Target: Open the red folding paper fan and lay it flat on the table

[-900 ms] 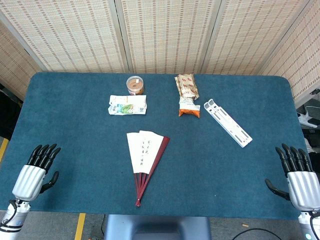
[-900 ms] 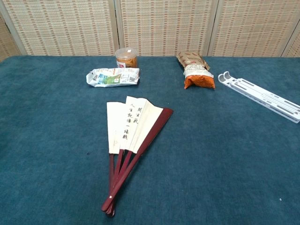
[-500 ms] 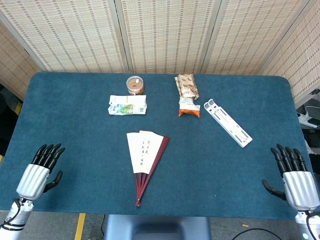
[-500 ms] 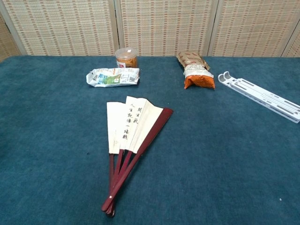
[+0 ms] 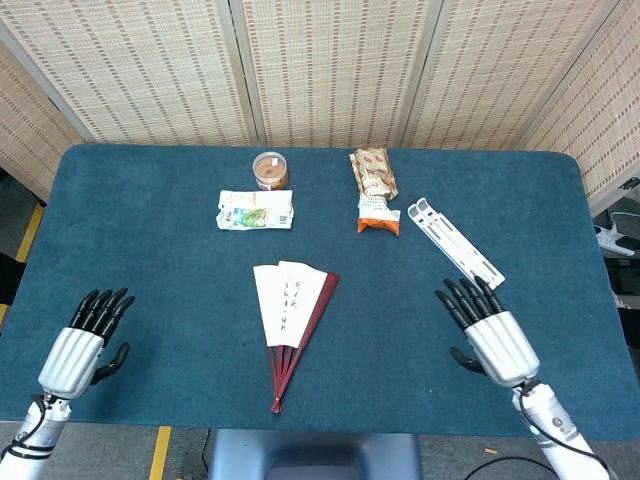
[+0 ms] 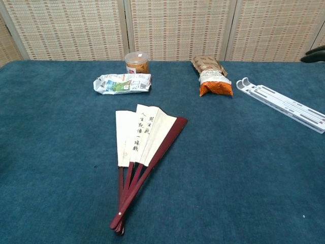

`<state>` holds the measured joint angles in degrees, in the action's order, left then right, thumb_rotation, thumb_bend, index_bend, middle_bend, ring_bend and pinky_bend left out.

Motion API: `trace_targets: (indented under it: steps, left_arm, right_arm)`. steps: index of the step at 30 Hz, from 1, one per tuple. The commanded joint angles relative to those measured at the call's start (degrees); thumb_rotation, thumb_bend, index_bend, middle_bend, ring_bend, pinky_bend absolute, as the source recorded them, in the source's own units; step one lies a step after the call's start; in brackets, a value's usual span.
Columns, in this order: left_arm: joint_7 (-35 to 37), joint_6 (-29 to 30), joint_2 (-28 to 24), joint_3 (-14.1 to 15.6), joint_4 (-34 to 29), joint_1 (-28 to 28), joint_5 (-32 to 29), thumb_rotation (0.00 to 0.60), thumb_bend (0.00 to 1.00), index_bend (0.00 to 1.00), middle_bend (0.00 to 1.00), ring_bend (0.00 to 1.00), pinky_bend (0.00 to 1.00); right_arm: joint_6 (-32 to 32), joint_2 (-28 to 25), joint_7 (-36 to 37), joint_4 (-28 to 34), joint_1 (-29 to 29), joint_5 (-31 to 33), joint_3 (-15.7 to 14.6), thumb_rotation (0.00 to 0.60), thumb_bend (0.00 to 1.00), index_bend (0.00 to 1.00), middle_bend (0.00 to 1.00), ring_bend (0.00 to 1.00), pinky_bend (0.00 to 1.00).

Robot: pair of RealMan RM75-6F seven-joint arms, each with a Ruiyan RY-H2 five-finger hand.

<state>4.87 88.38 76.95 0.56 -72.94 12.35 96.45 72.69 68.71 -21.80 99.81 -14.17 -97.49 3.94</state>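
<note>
The red folding paper fan [image 5: 291, 323] lies near the middle of the blue tabletop [image 5: 150, 260], only partly spread: a few cream panels with dark writing fan out to the far side, while its red ribs gather at a pivot pointing toward the near edge. Neither hand touches it. The left hand [image 5: 82, 345] hovers over the near left corner, fingers [image 5: 101, 308] released, apart and extended, grasping nothing. The right hand [image 5: 490, 330] hovers to the right of the fan, well apart from it, fingers [image 5: 464, 297] likewise spread and empty, their tips near a white plastic rack [image 5: 454, 244]. Farther back lie a crumpled white-and-green packet [image 5: 256, 210], a small round tub [image 5: 269, 170] and an orange-and-brown snack bag [image 5: 375, 190]. Woven beige screen panels [image 5: 330, 65] stand behind the tabletop.
</note>
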Motion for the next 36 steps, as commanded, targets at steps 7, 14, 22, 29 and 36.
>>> trace_targets:
  steps: [7, 14, 22, 29, 36]
  left_arm:
    - [2.5, 0.1, -0.8, -0.8, 0.3, 0.1, -1.1, 0.6, 0.46, 0.0, 0.0, 0.0, 0.04]
    - [3.8, 0.1, -1.1, -0.8, 0.6, 0.0, -1.4, 0.6, 0.46, 0.0, 0.0, 0.0, 0.04]
    - [4.1, -0.6, -1.4, -0.9, 0.4, 0.3, -1.9, 0.6, 0.46, 0.0, 0.0, 0.0, 0.04]
    - [4.0, -0.4, -1.4, -1.1, 0.2, 0.2, -2.1, 0.6, 0.46, 0.0, 0.0, 0.0, 0.04]
    - [3.3, 0.0, -1.1, -1.4, 0.7, 0.1, -2.3, 0.6, 0.46, 0.0, 0.0, 0.0, 0.04]
  right_arm:
    - [-20.1, 19.0, -7.5, -9.4, -17.7, 1.6, 4.1, 0.55, 0.19, 0.21, 0.0, 0.0, 0.0]
    - [-23.7, 26.5, -9.9, -16.3, -22.3, 5.6, 5.5, 0.561, 0.19, 0.23, 0.0, 0.0, 0.0]
    - [-25.2, 33.4, -9.6, -23.8, -25.9, 9.4, 5.9, 0.592, 0.19, 0.27, 0.0, 0.0, 0.0]
    - [-23.4, 38.8, -6.6, -30.6, -27.6, 9.8, 5.3, 0.6, 0.19, 0.34, 0.0, 0.0, 0.0]
    - [-19.7, 43.8, -2.6, -37.2, -28.6, 9.5, 5.3, 0.6, 0.19, 0.38, 0.0, 0.0, 0.0]
